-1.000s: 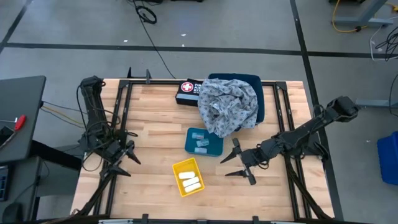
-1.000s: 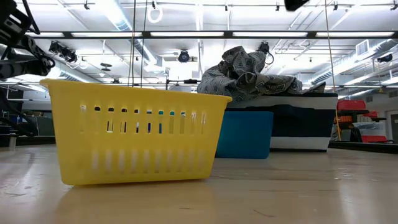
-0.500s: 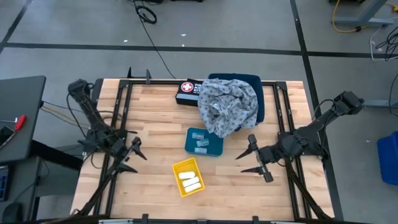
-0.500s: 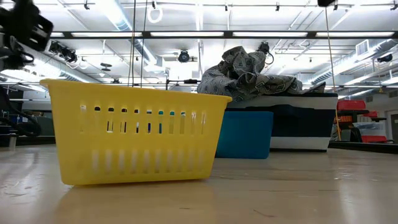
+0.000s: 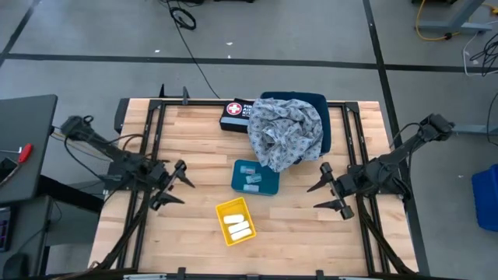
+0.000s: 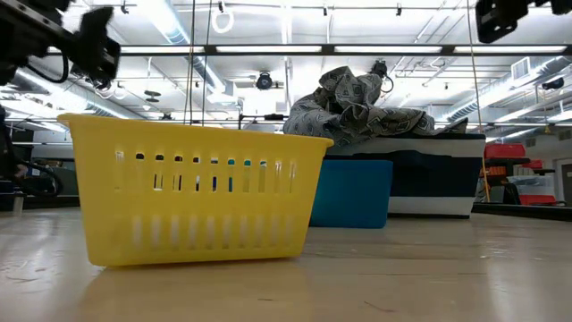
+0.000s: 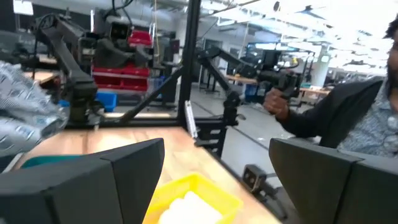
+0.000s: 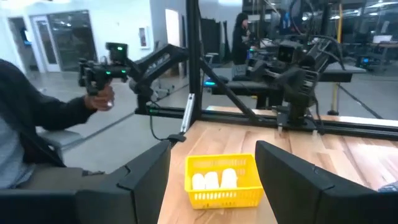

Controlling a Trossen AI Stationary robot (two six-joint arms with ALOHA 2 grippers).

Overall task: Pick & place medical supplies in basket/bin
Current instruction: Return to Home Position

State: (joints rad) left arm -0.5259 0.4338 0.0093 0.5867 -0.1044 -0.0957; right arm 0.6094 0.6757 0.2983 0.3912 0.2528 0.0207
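Observation:
The yellow basket stands on the table near its near edge and holds white rolls. They also show in the right wrist view, as white rolls. A small teal bin holds clear packets. The grey speckled cloth is heaped on a dark blue bin. No blue-green cloth shows. My left gripper hovers open to the left of the basket. My right gripper hovers open to its right. Both point toward the basket.
A black first-aid case lies by the far edge, beside the cloth. Dark frame rails run along the table's left and right sides. A person holding a controller sits beyond the near edge. Bare wood lies between the basket and each gripper.
My right gripper has drawn back from the yellow basket toward the table's right edge and stays open. My left arm's elbow has swung out past the left edge, while its gripper has shifted a little toward the table's middle and stays open. Nothing on the table has moved.

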